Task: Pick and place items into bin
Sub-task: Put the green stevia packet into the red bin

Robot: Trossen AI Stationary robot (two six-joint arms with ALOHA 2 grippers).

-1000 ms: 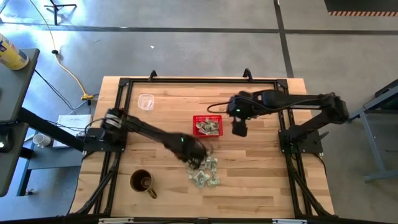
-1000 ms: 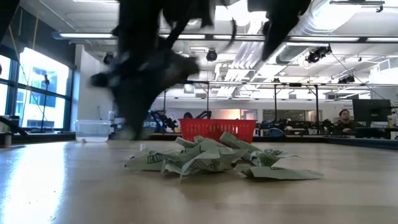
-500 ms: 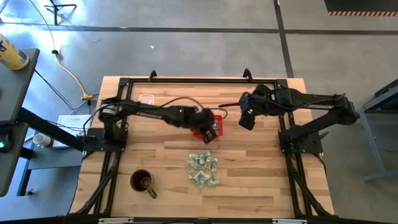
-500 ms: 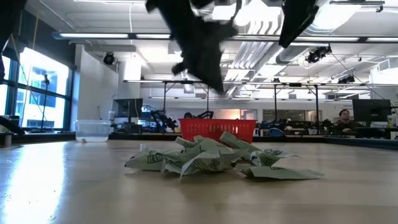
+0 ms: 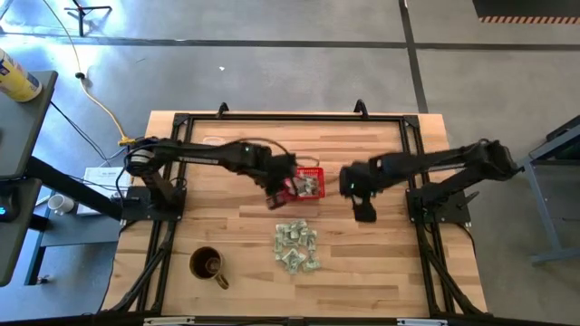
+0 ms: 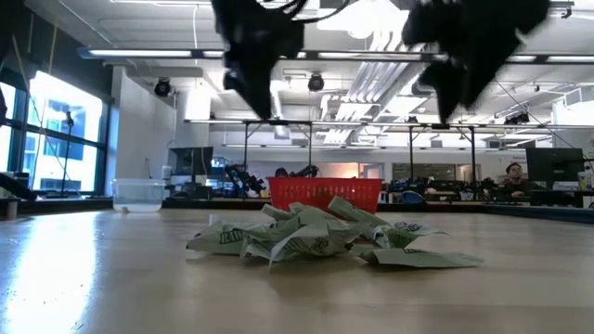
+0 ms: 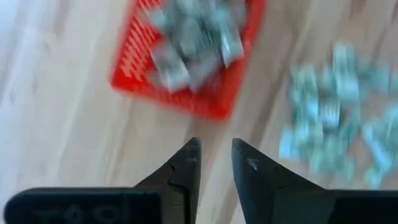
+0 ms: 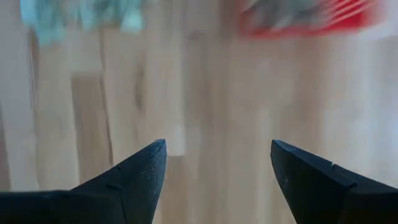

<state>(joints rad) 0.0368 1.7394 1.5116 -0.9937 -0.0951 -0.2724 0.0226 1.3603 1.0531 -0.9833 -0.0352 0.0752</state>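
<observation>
Table (image 5: 227, 235), wood top, black frame, seen from above

Bin (image 5: 304, 184) sits near the middle of the table, slightly toward the far edge; several packets lie inside it, visible in the left wrist view too (image 7: 193, 56)

Loose packets (image 5: 297, 247) in a heap on the bare wood, nearer the front edge than the bin, apart from it; in the low view the heap (image 6: 316, 239) lies in front of the bin (image 6: 325, 194)

Left gripper (image 5: 275, 195) is just beside the bin's left side, raised off the table; its fingers (image 7: 186, 165) stand a narrow gap apart with nothing between them, so released and empty

Right gripper (image 5: 364, 213) is to the right of the bin, apart from it, above bare wood; its fingers (image 8: 140, 174) are spread wide, nothing held

Brown mug (image 5: 207, 265) near the front left corner, well apart from the heap

Clear cup (image 6: 137, 193) toward the far left, mostly under the left arm in the high view

Person seated at a desk in the room behind (image 6: 513, 176), far right
</observation>
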